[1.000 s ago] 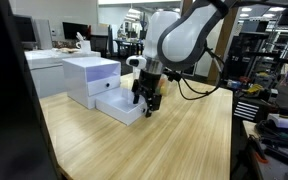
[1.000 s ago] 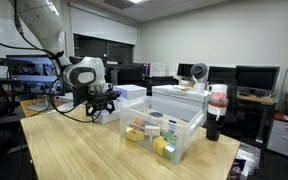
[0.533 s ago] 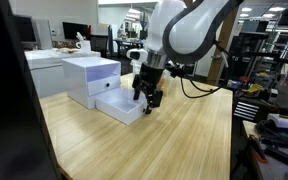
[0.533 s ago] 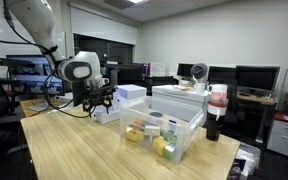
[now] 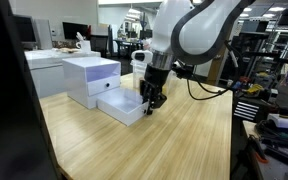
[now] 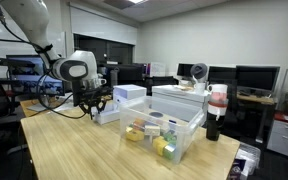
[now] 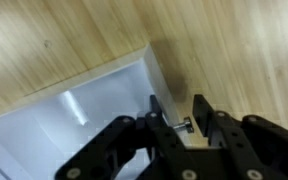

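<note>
gripper (image 7: 179,110) at open white drawer (image 5: 122,105) front, fingers narrow around small knob (image 7: 187,125), clamping unclear, drawer well in from tabletop (image 5: 184,140) edge
</note>
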You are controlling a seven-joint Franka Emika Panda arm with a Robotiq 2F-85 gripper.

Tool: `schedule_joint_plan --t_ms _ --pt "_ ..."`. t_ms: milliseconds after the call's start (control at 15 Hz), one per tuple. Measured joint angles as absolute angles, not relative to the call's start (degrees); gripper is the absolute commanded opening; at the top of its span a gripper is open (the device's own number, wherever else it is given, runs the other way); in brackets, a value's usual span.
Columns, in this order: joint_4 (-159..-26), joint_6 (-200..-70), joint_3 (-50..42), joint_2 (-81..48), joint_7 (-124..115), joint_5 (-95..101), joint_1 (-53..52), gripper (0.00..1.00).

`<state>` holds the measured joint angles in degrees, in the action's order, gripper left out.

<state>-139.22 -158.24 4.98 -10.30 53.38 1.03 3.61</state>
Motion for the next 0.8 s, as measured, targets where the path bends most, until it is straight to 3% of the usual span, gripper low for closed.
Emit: schedule_joint_plan --t_ms 200,800 --pt "-139.22 -157.83 4.78 -10.17 51.60 2.15 2.90 0.00" --pt "-139.28 -157.32 5.21 -9.62 50.65 2.99 1.92 0.01"
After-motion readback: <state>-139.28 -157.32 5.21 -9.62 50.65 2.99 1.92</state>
